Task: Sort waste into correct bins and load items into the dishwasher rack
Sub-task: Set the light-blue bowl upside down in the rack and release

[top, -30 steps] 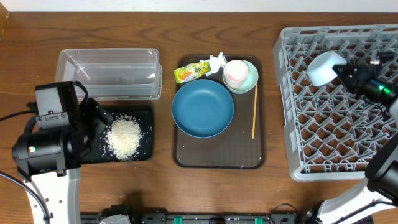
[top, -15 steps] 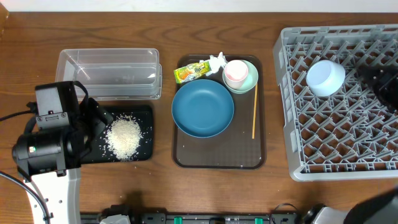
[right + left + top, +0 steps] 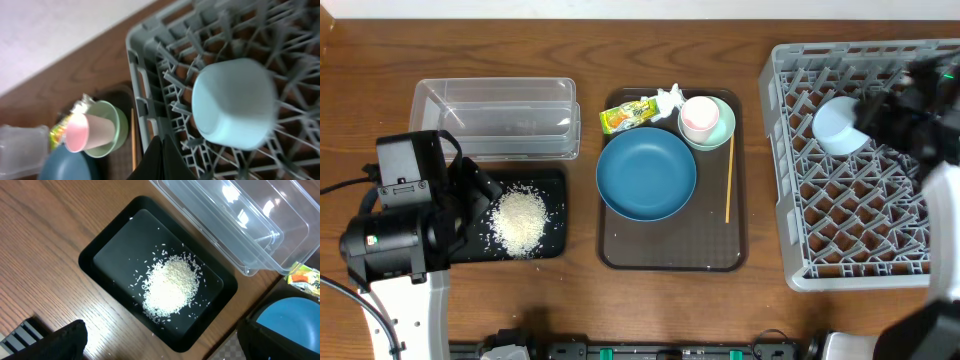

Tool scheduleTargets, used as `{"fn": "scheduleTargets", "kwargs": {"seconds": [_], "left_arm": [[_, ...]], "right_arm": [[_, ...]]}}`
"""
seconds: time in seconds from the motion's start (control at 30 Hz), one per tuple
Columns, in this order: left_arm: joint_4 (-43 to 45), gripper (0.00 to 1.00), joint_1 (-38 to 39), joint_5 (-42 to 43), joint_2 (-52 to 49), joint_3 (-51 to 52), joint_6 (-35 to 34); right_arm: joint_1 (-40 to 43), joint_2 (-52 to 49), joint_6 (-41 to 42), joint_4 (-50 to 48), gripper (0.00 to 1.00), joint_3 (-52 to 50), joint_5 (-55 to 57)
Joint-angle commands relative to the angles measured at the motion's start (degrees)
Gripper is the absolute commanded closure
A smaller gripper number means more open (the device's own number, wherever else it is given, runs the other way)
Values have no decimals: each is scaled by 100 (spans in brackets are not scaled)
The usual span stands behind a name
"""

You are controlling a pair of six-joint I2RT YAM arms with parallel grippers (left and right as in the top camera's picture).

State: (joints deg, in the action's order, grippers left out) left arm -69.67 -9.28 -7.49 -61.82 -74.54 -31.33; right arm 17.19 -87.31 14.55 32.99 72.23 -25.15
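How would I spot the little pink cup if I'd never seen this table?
Find the dark brown tray in the middle of the table. At its far right corner sits a mint green bowl, and the pink cup rests inside it, the only pink thing there.

The right gripper [image 3: 870,112] had let go of the light blue bowl [image 3: 835,125] — a second before, it gripped the bowl, tilted, above the far-left corner of the dishwasher rack [image 3: 775,170]. The bowl settled mouth-down in that corner. The gripper drew off toward the rack's right edge, then came back — fingers pressed together, just beside the bowl's right side.
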Motion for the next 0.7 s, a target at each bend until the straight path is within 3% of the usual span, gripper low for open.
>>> {"fn": "scheduleTargets", "kwargs": {"seconds": [0.0,0.33,0.67], "left_arm": [[-17,3,-20,-52,4,-70,-26],[-17,2,-20,-52,4,-70,-26],[-17,2,-20,-50,4,-70,-26]], "right_arm": [[-273,-437,-46,-214,99,9,533],[-367,-1410,-46,-494,99,9,1075],[-308,-1449,-20,-313,99,216,1827]]}}
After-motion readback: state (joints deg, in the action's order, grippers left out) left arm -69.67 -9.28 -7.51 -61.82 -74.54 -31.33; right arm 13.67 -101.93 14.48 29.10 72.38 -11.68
